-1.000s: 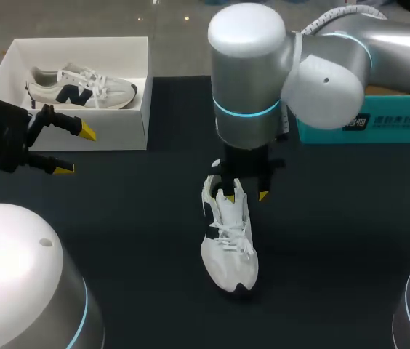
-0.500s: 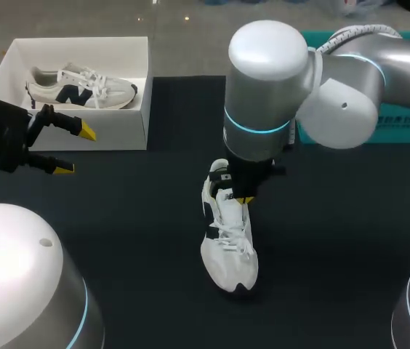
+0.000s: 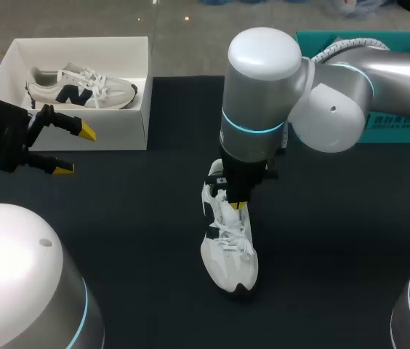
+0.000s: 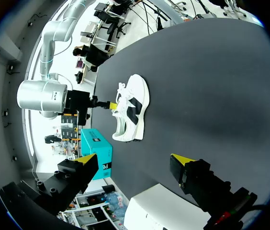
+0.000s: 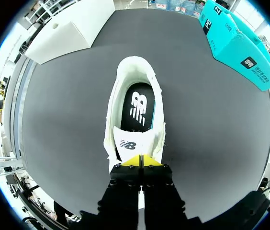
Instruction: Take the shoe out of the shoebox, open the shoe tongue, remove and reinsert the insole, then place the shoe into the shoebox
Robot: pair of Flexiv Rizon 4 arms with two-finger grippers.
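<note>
A white shoe [image 3: 228,247] [image 4: 132,110] lies on the black table, toe toward me, and it also shows ahead of the left gripper. My right gripper [image 3: 235,203] points down onto its tongue with the yellow tips together. In the right wrist view the gripper [image 5: 140,160] is shut at the lace end of the tongue [image 5: 132,143]. Whether anything is pinched is hidden. The black insole [image 5: 138,108] lies inside the shoe. The white shoebox [image 3: 147,94] at the back left holds a second shoe [image 3: 81,86]. My left gripper [image 3: 74,149] hangs open in front of the box, holding nothing [image 4: 134,160].
A teal box [image 3: 401,123] stands at the back right of the table behind my right arm, and it also shows in the right wrist view [image 5: 235,48]. Bare black tabletop [image 3: 336,240] surrounds the shoe on all sides.
My right gripper has shut from part-open to tips together and dropped slightly onto the shoe's tongue. Its arm shifted a little. The left arm and the shoe have stayed put.
</note>
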